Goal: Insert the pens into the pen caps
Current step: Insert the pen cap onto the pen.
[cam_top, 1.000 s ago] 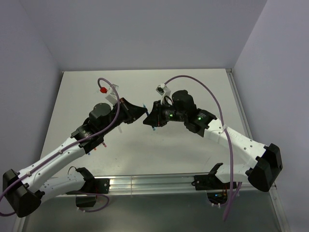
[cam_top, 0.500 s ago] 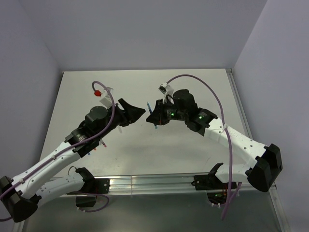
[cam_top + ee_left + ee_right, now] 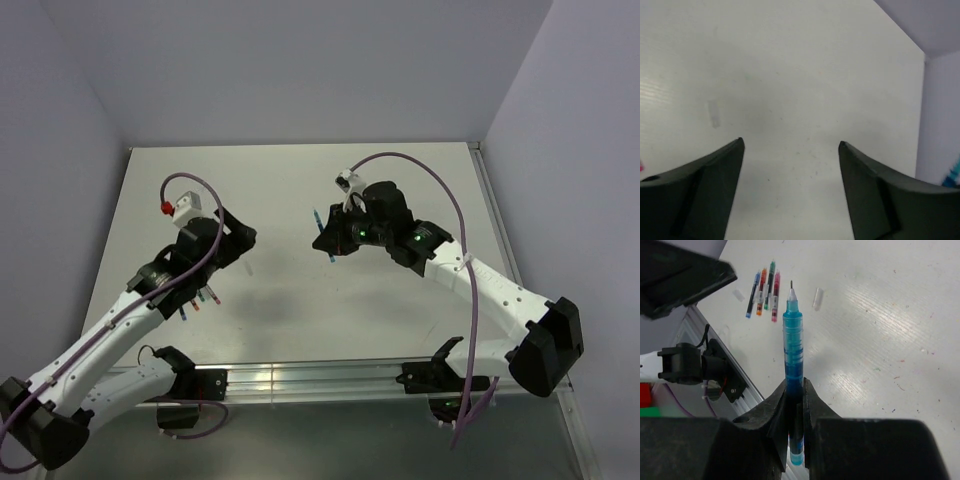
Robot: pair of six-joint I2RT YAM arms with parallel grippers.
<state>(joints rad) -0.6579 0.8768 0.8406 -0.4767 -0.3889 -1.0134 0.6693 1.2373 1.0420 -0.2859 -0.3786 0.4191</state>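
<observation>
**Pen held bare, cap loose on the table ahead of the left arm**

Right gripper [image 3: 794, 386]: clamped on a blue pen [image 3: 792, 340] around its lower barrel. The nib end sticks out well past the fingers, with no cap on it. From overhead the pen hangs above mid-table, tilted.

Left gripper [image 3: 790, 142]: jaws wide apart with nothing between them, angled down at bare table [image 3: 830, 65].

Clear cap [image 3: 714, 113]: a short, pale, see-through tube lying flat and alone. In the left wrist view it sits beyond the fingertips and off to the left of the gap, so it is not lined up between the jaws. Its long axis runs roughly away from that camera, slightly skewed. The left arm looks the nearer of the two.

Four pens [image 3: 764, 290]: blue, orange, green and pink, side by side in a row near the front rail. They are just beside the cap but apart from it, and roughly parallel to it.

Judgement: the next step is probably the left gripper collecting the cap. That means shifting left until the jaws straddle it across its short width, so the open end can meet the held nib. I cannot tell which end of the cap is open. It is small and clear, so it would be easy to nudge rather than pinch.
</observation>
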